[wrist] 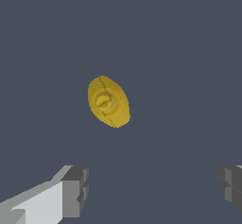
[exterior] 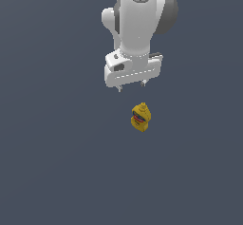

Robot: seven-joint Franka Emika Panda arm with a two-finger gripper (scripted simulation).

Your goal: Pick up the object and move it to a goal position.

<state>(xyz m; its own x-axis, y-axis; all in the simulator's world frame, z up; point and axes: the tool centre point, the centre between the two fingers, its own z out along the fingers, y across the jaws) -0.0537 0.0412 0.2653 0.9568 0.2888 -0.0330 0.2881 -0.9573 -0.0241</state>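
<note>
Yellow bottle (exterior: pixel 140 117) upright, apart from pincer (exterior: pixel 131 86) (jaws wide).

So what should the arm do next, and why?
Probably shift sideways until the open gripper sits over the yellow bottle, then descend. The wrist view shows the bottle upright, seen cap-on, but off the line between the spread fingers, untouched.

A: Arm pose?
B: White arm (exterior: pixel 137 20) comes in from 12 o'clock in the exterior view, wrist pointing straight down.
A: Pincer (exterior: pixel 131 86)?
B: Fingers (wrist: pixel 74 190) spread wide apart, gripping nothing.
</note>
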